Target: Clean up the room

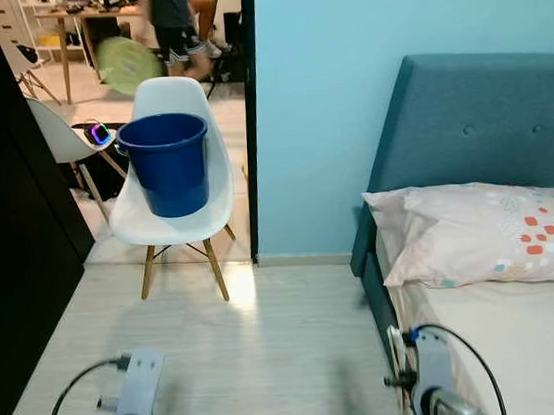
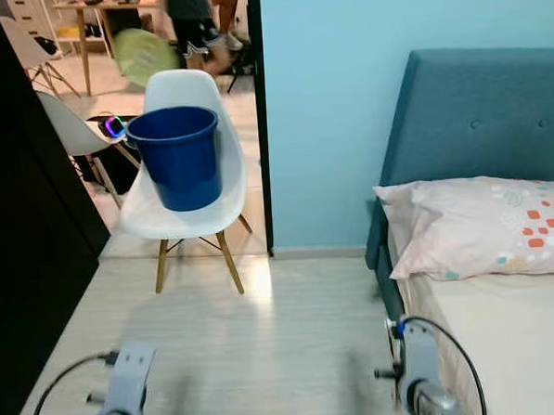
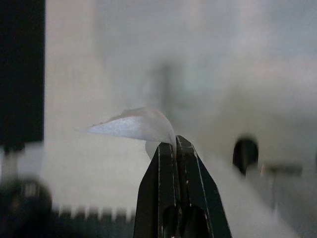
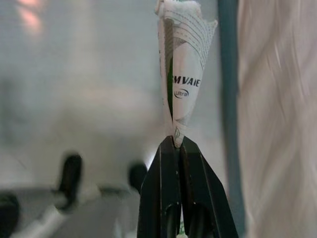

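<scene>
The left gripper (image 3: 175, 145) is pinching a thin white scrap (image 3: 132, 125), fingers closed. The right gripper (image 4: 178, 144) is clamping a crumpled printed wrapper (image 4: 182, 74) beside the bed (image 1: 507, 344). A blue bucket (image 1: 168, 162) is sitting on the white chair (image 1: 174, 97) ahead.

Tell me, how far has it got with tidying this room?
Partway, it seems. The floor ahead looks clear of litter. In hand: the left gripper pinches a white scrap of paper, and the right gripper holds a crumpled printed wrapper. Left to do: neither piece is binned yet; the blue bucket on the white chair by the doorway looks the likely place.
</scene>
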`<state>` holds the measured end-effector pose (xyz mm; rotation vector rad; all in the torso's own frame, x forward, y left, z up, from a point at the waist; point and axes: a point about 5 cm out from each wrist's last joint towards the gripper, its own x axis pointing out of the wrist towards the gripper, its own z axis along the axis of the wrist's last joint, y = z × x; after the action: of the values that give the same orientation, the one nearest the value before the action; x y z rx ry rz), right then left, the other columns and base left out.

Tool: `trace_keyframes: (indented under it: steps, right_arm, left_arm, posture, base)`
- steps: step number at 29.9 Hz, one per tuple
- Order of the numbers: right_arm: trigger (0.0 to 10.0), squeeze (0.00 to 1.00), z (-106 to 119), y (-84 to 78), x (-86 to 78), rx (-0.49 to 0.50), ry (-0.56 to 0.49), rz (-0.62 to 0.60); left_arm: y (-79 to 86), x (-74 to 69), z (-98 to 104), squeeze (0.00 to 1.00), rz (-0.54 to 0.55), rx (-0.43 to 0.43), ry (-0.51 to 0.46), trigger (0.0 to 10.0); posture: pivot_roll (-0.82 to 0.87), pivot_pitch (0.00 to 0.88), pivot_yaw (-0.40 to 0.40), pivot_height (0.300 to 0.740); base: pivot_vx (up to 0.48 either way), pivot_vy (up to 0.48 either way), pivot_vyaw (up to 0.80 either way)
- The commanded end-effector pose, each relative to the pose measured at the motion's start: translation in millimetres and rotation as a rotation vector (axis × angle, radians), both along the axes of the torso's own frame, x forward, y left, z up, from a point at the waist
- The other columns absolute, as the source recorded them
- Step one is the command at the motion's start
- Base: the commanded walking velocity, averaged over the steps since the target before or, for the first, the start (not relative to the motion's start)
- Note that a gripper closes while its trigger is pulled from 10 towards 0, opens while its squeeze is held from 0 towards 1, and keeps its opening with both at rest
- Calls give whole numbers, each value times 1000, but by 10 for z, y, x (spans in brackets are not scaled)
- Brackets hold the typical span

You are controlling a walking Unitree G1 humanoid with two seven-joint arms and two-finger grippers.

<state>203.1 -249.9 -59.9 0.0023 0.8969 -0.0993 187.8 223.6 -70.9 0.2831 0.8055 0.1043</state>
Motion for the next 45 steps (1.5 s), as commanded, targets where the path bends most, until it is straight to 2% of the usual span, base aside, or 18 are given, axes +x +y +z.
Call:
trace_keyframes:
  steps: [1,2,4,6,7,8,10,14,15,18,19,22,23,24,29,34,41,45]
  right_arm:
    - [10000,0,46,-170,-15,-56,7,-26]
    - [10000,0,126,-374,-17,-109,-5,-62]
    - [10000,0,126,-374,-17,-109,-5,-62]
    - [10000,0,438,-848,81,-229,-78,-139]
    - [10000,0,438,-848,81,-229,-78,-139]
    - [10000,0,629,-1031,171,-281,-124,-153]
    - [10000,0,803,-1131,291,-317,-169,-145]
    - [10000,0,618,-895,287,-266,-126,-104]
    - [10000,0,378,-564,237,-208,-64,-28]
    - [10000,0,277,-380,221,-169,-46,9]
    - [10000,0,177,-157,208,-121,-32,52]
    - [10000,0,120,-13,198,-90,-25,79]
    - [10000,0,21,297,176,-28,-10,134]
    - [10000,0,-3,379,165,-14,-6,147]
    - [10000,0,-35,446,133,64,-12,83]
    - [10000,0,-52,415,95,100,-14,12]
    - [10000,0,-42,389,101,174,-51,-103]
    - [10000,0,99,502,336,254,-157,-76]
  left_arm:
    - [57,-51,-19,0,-10,22,32,10000]
    - [145,-23,23,0,-29,62,16,10000]
    - [145,-23,23,0,-29,62,16,10000]
    - [384,159,218,0,-90,188,-60,10000]
    - [384,159,218,0,-90,188,-60,10000]
    - [434,254,296,0,-78,221,-94,10000]
    - [334,333,305,0,-98,234,-101,10000]
    - [140,240,164,0,-82,162,-31,10000]
    - [13,109,39,0,-62,105,44,10000]
    - [-44,58,-6,0,-50,75,69,10000]
    - [-119,22,-43,0,-44,41,86,10000]
    - [-168,2,-64,0,-41,19,94,10000]
    - [-294,-13,-92,0,-46,-35,99,10000]
    - [-329,-25,-104,0,-46,-53,105,10000]
    - [-342,-198,-190,0,-112,-39,181,10000]
    - [-259,-232,-194,0,-59,-57,186,10000]
    - [-173,-121,-126,0,26,-105,121,10000]
    - [-151,53,-27,0,71,-158,31,10000]
  posture:
    - [22,38,-72,740]
    - [23,36,-73,740]
    - [23,36,-73,740]
    - [21,37,-72,740]
    - [21,37,-72,740]
    - [13,37,-76,740]
    - [5,36,-84,740]
    - [-1,33,-84,740]
    - [2,34,-81,740]
    - [5,35,-80,740]
    - [8,35,-80,740]
    - [8,35,-80,740]
    - [21,36,-64,740]
    - [21,36,-64,740]
    - [14,28,-48,740]
    - [18,24,-44,740]
    - [34,15,-43,740]
    - [34,12,-41,740]
  base:
    - [0,0,0]
    - [0,0,0]
    - [0,0,0]
    - [0,0,0]
    - [0,0,0]
    - [0,0,0]
    - [0,0,0]
    - [0,0,0]
    - [0,0,0]
    - [0,0,0]
    - [0,0,0]
    - [0,0,0]
    - [0,0,0]
    - [0,0,0]
    - [0,0,581]
    - [0,0,795]
    - [0,0,794]
    - [0,0,794]
